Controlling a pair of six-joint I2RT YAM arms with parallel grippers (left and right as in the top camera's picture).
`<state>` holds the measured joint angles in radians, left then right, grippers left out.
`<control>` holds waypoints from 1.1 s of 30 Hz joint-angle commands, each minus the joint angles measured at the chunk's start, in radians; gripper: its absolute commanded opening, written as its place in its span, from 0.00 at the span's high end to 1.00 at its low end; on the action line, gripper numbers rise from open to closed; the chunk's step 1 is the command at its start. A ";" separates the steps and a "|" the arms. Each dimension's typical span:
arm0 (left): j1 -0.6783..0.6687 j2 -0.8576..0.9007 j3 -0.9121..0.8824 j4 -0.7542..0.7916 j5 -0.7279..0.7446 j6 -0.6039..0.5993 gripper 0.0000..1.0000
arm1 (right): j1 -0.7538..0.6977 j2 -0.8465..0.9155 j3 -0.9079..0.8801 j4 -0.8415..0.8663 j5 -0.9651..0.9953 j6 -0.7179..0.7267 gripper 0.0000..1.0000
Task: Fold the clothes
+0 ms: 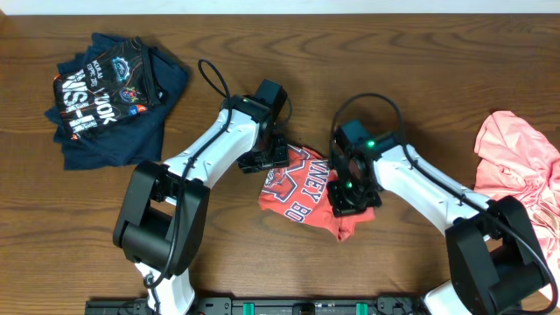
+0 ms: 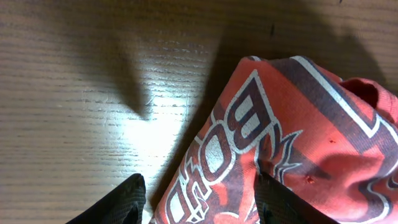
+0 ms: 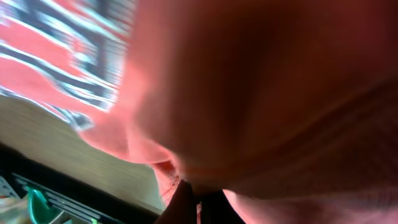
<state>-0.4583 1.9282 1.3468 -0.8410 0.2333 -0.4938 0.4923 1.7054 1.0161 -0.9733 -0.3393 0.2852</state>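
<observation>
Where the red shirt (image 1: 302, 188) lay bunched in the middle of the table (image 1: 262, 44), both arms were down on it, one at each side. The left gripper (image 1: 265, 159) sat at the shirt's upper left edge with its jaws about half apart; its wrist view showed one finger (image 2: 127, 200) on bare wood and the other (image 2: 283, 200) on the printed cloth, so nothing looked pinched there. The right gripper (image 3: 194, 202) was at the lower right edge with its jaws pressed together on a fold of the red cloth, which bulged up close to its camera and hid most else. A pink shirt (image 1: 516, 162) lay crumpled at the far right edge of the table, well apart, and a heap of navy shirts (image 1: 114, 96) lay at the far left. The cloth looked light, soft and limp: it would likely sag, crease and trail from any single hold, and a thin pinch might slip off. The better holds seemed to be a hem or shoulder seam, with both grippers taking opposite corners so the cloth could be drawn flat before any fold
</observation>
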 commanded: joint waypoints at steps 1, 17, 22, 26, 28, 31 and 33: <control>0.002 -0.026 -0.004 -0.006 -0.005 0.014 0.43 | -0.014 -0.008 0.001 -0.035 0.067 0.054 0.99; 0.002 -0.030 0.015 0.128 0.056 0.103 0.39 | -0.102 -0.028 0.028 -0.077 0.287 0.096 0.76; 0.001 -0.028 0.012 0.235 0.054 0.159 0.35 | -0.102 -0.028 0.012 -0.038 0.291 0.128 0.78; 0.001 -0.008 0.002 0.232 0.051 0.169 0.36 | -0.100 -0.027 -0.004 -0.003 0.291 0.130 0.78; 0.001 0.009 -0.011 0.218 0.051 0.169 0.36 | -0.100 -0.027 -0.013 0.021 0.295 0.130 0.77; 0.001 0.030 -0.031 0.173 0.051 0.168 0.36 | -0.100 -0.026 -0.024 0.076 0.345 0.130 0.73; 0.001 0.034 -0.041 0.122 0.051 0.168 0.36 | -0.101 -0.025 -0.030 0.119 0.405 0.129 0.70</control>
<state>-0.4583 1.9301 1.3334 -0.6777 0.2825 -0.3420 0.3885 1.6985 0.9993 -0.8886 -0.0280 0.4030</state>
